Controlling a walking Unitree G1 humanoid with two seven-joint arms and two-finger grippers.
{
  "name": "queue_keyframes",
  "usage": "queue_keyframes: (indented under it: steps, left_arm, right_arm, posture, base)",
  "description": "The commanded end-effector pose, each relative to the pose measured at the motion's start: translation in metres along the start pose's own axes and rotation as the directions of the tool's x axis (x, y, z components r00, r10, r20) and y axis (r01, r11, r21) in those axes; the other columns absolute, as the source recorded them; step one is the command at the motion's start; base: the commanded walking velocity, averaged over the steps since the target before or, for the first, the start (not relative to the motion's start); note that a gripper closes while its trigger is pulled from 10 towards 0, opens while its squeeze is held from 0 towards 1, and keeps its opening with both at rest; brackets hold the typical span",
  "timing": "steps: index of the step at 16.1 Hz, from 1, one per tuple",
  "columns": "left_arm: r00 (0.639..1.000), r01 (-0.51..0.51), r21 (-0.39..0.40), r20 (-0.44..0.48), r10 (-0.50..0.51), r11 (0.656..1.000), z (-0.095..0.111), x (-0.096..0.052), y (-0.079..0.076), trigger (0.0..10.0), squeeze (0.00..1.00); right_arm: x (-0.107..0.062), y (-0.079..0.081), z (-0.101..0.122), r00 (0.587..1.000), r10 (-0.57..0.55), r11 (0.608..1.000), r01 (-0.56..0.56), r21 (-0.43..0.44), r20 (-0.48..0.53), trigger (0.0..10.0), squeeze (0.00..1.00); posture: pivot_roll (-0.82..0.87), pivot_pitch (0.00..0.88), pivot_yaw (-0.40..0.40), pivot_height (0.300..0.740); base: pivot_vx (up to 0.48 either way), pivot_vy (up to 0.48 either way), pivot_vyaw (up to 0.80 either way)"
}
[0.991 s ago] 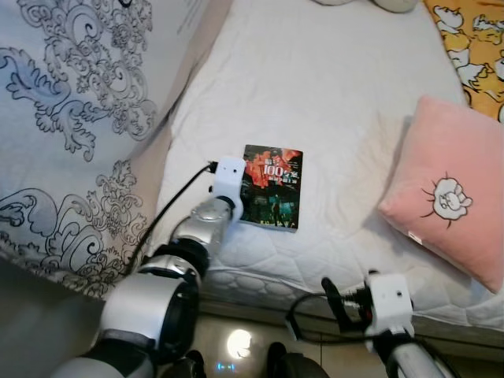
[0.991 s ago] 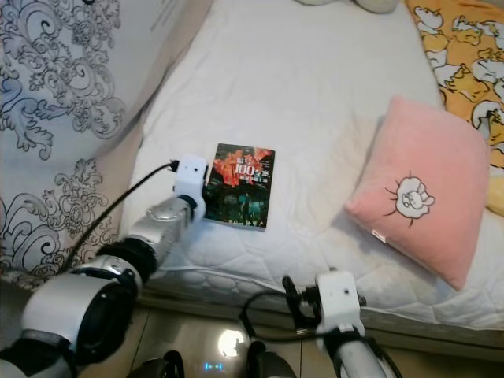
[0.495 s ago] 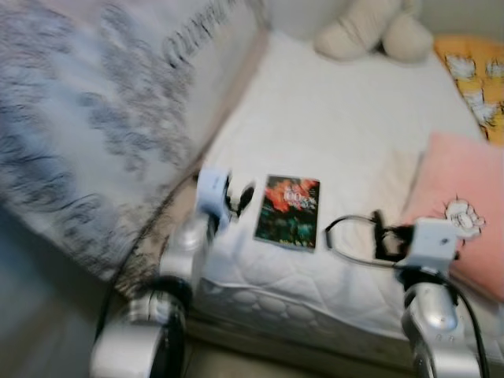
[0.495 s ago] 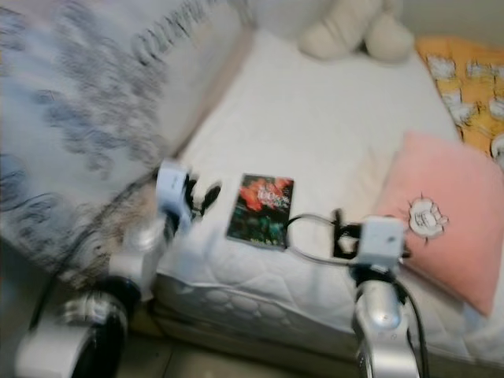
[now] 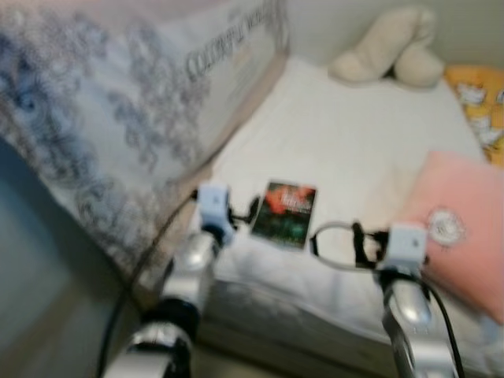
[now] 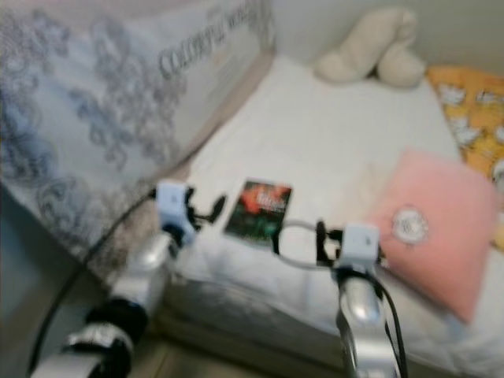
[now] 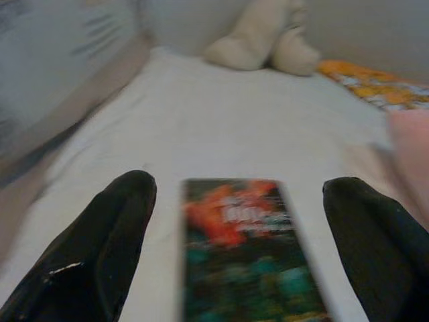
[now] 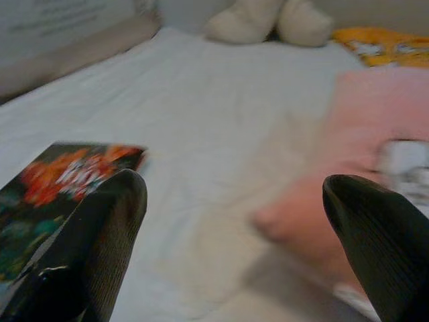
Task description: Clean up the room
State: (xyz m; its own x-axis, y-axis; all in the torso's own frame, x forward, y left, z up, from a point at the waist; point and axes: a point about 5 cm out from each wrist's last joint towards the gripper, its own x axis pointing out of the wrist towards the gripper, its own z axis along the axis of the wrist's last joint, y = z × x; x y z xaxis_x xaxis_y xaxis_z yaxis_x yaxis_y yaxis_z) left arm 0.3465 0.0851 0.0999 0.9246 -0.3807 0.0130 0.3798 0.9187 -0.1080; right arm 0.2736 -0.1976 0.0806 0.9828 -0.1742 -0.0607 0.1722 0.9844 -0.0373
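Here, the readings from this moment:
Book (image 5: pixel 285 213): lies flat near the front edge of the bed (image 5: pixel 346 134), between both arms.
Left gripper (image 7: pixel 234 248): spread wide, empty, fingers either side of the book.
Right gripper (image 8: pixel 228 248): also wide open, holding nothing, book beside one finger.
Handling: likely a light, stiff paperback with a slick cover; best pinched across a long edge or slid off the mattress edge.
Views: head views show the pink pillow (image 6: pixel 429 228) and plush toy (image 6: pixel 370 47); the wrist views show the finger spacing.
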Motion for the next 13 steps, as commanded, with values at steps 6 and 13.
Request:
queue_keyframes:
  steps: [6, 13]
  left_arm:
    - [0.998, -0.058, 0.048, 0.031, 0.057, 0.997, 0.003, -0.007, 0.010, 10.0, 1.00]
    - [1.000, 0.018, 0.071, 0.008, -0.019, 0.997, 0.009, 0.001, 0.005, 10.0, 0.00]
  right_arm:
    - [-0.008, -0.002, -0.001, 0.999, -0.017, 0.999, 0.015, 0.047, 0.050, 10.0, 1.00]
    - [0.000, 0.014, 0.009, 0.996, 0.013, 0.999, -0.009, -0.042, 0.091, 10.0, 0.00]
  posture:
    - [0.01, 0.000, 0.037, 0.740]
    - [0.01, 0.000, 0.046, 0.740]
  base:
    - [0.000, -0.444, 0.00]
    - [0.036, -0.239, -0.09]
